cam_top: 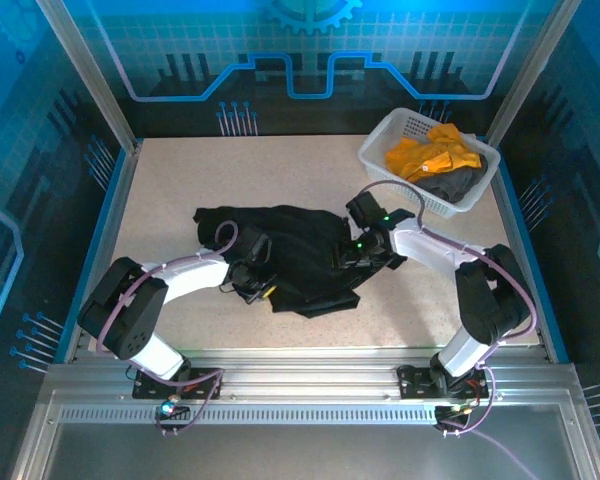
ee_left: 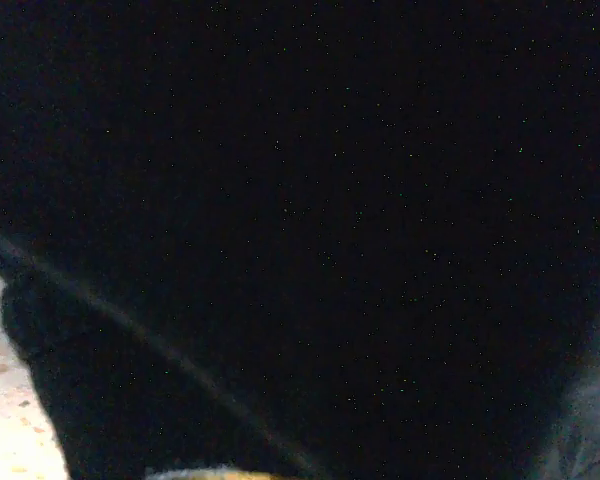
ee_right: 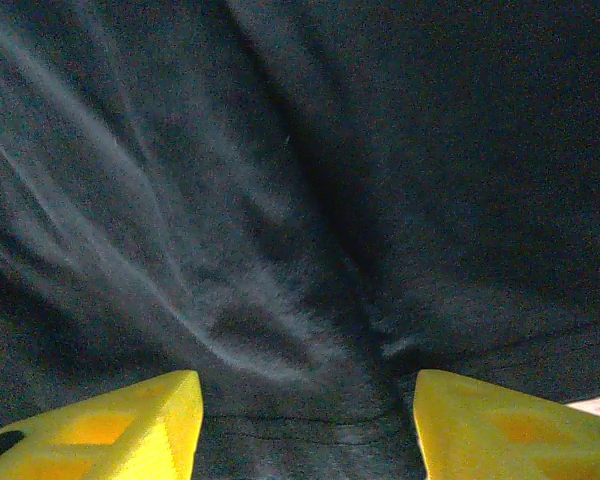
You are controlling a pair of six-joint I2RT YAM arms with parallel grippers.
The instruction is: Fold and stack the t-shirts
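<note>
- The black t-shirt point(cam_top: 295, 255) lay crumpled in a heap near the middle of the table point(cam_top: 180, 180), one sleeve or corner trailing off to its far left.
- The left gripper point(cam_top: 255, 283) sat at the near-left edge of the black t-shirt and was closed; whether a fold was pinched in it could not be told.
- The right gripper point(cam_top: 346, 256) was moving above the right side of the black t-shirt with its jaws apart.
- Bare tabletop ran all round the black t-shirt: a wide band beyond it, a strip on its left, a narrower strip between it and the near rail.
- Far right of the black t-shirt stood a white basket point(cam_top: 380, 140), close to the table's right corner, holding an orange-yellow t-shirt point(cam_top: 430, 152) and a dark grey t-shirt point(cam_top: 450, 183) beside it.
- The left wrist view gave only close dark cloth point(ee_left: 330, 220) and a pale sliver of table point(ee_left: 0, 400) at the lower left.
- The right wrist view showed what the top view could not: the two yellow fingers point(ee_right: 130, 420) of the right gripper point(ee_right: 300, 405) stood well apart, with wrinkled cloth point(ee_right: 280, 200) and a hem line between them.
</note>
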